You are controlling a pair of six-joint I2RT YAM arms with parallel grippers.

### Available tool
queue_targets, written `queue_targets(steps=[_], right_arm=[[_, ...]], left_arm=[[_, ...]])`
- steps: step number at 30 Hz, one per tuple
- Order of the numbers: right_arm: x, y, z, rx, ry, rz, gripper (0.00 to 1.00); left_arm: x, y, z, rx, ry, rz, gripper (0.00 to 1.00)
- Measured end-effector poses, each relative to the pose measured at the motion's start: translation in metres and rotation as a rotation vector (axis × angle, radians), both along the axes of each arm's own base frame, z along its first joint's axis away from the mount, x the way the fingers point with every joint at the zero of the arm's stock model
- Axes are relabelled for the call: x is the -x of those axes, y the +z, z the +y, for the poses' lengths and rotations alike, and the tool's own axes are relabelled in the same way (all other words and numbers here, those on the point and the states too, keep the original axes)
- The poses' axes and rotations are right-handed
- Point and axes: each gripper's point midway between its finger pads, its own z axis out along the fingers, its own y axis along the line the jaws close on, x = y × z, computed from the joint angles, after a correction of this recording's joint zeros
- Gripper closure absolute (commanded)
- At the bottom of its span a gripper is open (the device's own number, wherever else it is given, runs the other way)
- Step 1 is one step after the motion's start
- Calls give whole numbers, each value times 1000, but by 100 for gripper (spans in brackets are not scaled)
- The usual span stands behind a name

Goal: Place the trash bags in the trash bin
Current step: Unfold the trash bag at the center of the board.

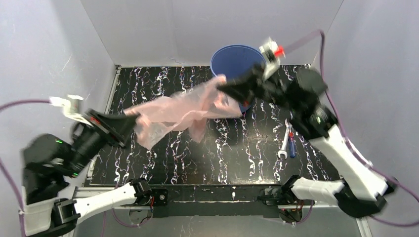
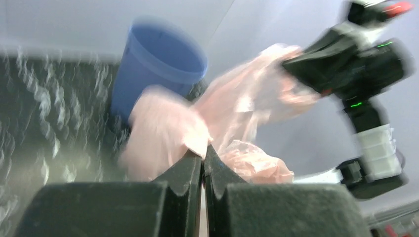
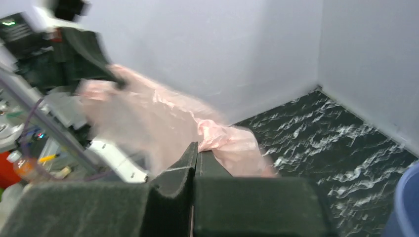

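Observation:
A thin pale-pink trash bag (image 1: 178, 112) hangs stretched above the table between both arms. My left gripper (image 1: 132, 116) is shut on its left end, film pinched at the fingertips (image 2: 203, 151). My right gripper (image 1: 221, 87) is shut on the bag's right end, just in front of the blue trash bin (image 1: 236, 61) at the back of the table. In the left wrist view the bin (image 2: 157, 69) stands upright beyond the bag (image 2: 237, 108). In the right wrist view the bag (image 3: 163, 118) runs away from my shut gripper (image 3: 196, 148), and only the bin's rim (image 3: 406, 207) shows at the lower right corner.
A white wrench (image 1: 284, 143) and a blue-handled tool (image 1: 292, 144) lie on the black marbled table (image 1: 247, 148) right of centre. White walls (image 1: 148, 29) enclose the table on three sides. The right arm's forearm passes just right of the tools.

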Motion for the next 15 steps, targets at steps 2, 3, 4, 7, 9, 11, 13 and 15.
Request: queue_targets(steps=[2,3,4,7,9,11,13,15], right_arm=[[24,-47,-21,3,10,28,99],[32,-83,-29,35,12,79,99],[36,-127,-30,88,14,150,99],[31,-283,-29,340,-26,466,99],[39,-373,-45,562,-83,682,99],[39,-381,-52,701,-106,756,99],[6,-327,-19,672,-82,673,99],[-41,-249,33,568,-46,530,99]], left_arm=[[1,-55,-2,-4,1,82,100],[-1,-111,-12,-20,1,181,100],[-3,-161,-23,-56,-1,274,100],[7,-347,-50,-276,14,655,100],[24,-413,-33,-432,61,822,100],[20,-383,-23,-460,96,791,100],[-2,-292,-31,-385,97,622,100],[-23,-179,-39,-293,89,415,100]])
